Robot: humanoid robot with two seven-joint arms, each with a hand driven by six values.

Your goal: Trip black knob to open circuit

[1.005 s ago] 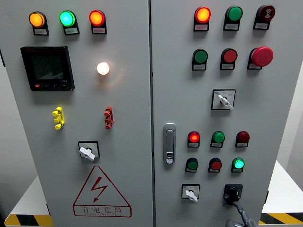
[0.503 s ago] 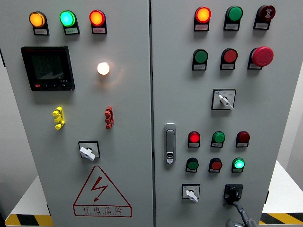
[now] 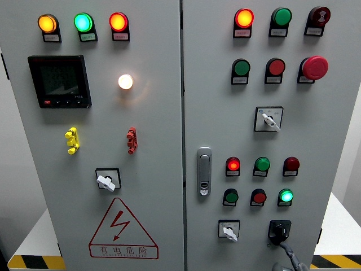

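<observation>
The black knob (image 3: 280, 230) sits on its black plate at the lower right of the grey cabinet's right door (image 3: 316, 141). It points roughly upright. Only a small grey part of my right hand (image 3: 290, 257) shows at the bottom edge, rising to the knob's lower rim. I cannot tell whether it grips the knob or just touches it. My left arm does not show.
A white selector switch (image 3: 228, 231) stands just left of the knob, with others higher up (image 3: 269, 120) and on the left door (image 3: 106, 182). Above the knob a green lamp (image 3: 286, 196) and a red lamp (image 3: 232, 165) glow. A red mushroom button (image 3: 315, 67) is upper right, a door handle (image 3: 203, 171) mid-panel.
The whole panel has shifted a few pixels right in the picture. The hand stays at the knob's lower rim, and the knob and lamps look the same.
</observation>
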